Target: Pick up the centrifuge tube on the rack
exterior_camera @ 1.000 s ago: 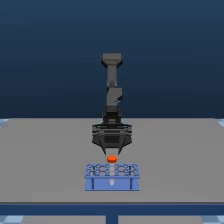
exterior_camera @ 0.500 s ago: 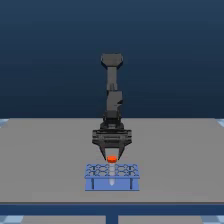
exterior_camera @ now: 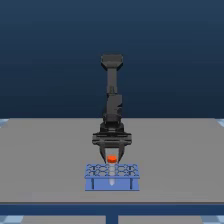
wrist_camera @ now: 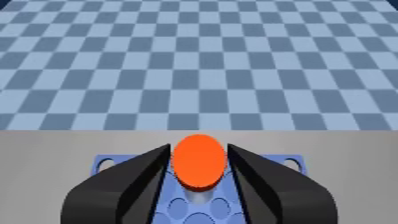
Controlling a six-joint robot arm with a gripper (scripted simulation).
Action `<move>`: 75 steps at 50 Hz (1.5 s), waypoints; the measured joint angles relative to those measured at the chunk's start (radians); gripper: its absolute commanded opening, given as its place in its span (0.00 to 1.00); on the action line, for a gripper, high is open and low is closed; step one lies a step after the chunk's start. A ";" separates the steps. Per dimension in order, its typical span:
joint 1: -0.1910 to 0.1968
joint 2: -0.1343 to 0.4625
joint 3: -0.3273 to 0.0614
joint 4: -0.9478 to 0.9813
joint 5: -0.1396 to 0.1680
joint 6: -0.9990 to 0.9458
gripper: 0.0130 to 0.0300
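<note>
The centrifuge tube (exterior_camera: pixel 112 159) stands upright in a back-row hole of the blue rack (exterior_camera: pixel 112 183), and its orange-red cap (wrist_camera: pixel 198 161) shows clearly. My gripper (exterior_camera: pixel 112 158) hangs straight down over the rack, open, with one black finger on each side of the cap. In the wrist view the fingers (wrist_camera: pixel 133 185) flank the cap closely, and I cannot tell whether they touch it. The rack (wrist_camera: pixel 202 212) and its round holes show between the fingers. The tube's body shows through the open rack.
The rack sits near the front edge of a grey table (exterior_camera: pixel 45 160). The arm's base column (exterior_camera: pixel 112 80) rises behind it. A blue checkered floor (wrist_camera: pixel 199 60) lies beyond the table in the wrist view.
The gripper has come down from above the tube until its fingers straddle the orange cap. The tube and rack have not moved.
</note>
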State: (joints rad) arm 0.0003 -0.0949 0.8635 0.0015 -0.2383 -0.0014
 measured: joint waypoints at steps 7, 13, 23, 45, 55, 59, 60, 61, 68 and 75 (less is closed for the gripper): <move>0.000 0.000 0.000 0.000 -0.003 0.000 0.00; 0.000 0.000 0.000 0.000 -0.004 0.000 0.00; 0.000 0.000 0.001 0.000 -0.005 0.000 0.00; 0.000 -0.043 -0.021 0.001 0.048 -0.001 0.00; 0.000 -0.084 -0.046 0.002 0.109 -0.002 0.00; 0.000 -0.097 -0.056 0.003 0.130 -0.003 0.00; 0.000 -0.099 -0.058 0.003 0.135 -0.003 0.00; 0.000 -0.101 -0.060 0.004 0.140 -0.004 0.00; 0.000 -0.113 -0.070 0.004 0.165 -0.004 0.00; 0.000 -0.120 -0.076 0.002 0.183 -0.003 0.00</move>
State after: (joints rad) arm -0.0001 -0.2150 0.7871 0.0033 -0.0557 -0.0041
